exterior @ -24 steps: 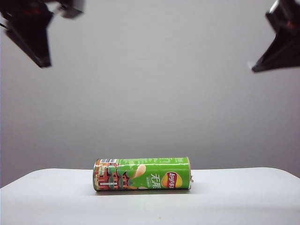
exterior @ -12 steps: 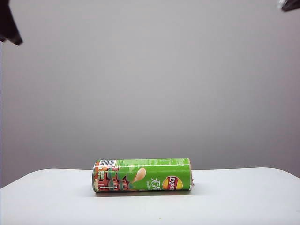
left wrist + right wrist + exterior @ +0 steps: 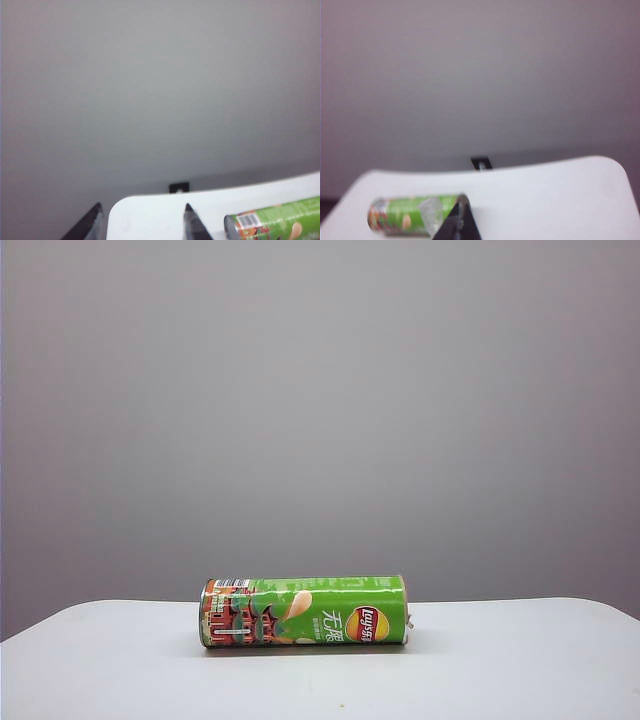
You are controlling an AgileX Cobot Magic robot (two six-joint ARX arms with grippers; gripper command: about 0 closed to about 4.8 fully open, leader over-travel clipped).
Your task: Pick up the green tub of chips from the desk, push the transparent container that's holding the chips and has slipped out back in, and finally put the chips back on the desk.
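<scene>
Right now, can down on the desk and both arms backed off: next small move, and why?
Probably none beyond parking the arms. The green tub of chips lies on its side on the desk, untouched; only a sliver of the transparent container shows at its end. The left gripper stands open and the right gripper shut, both empty.

Green tub of chips (image 3: pixel 304 611): Lay's logo, white characters, possibly "无限"; barcode.

I saw the desk (image 3: pixel 520 660) bare on both sides of the green tub of chips (image 3: pixel 304 611), the only obstacle lying on it, while the left gripper (image 3: pixel 142 220), parted, and the right gripper (image 3: pixel 459 220), closed, stood back from it with free air between.
</scene>
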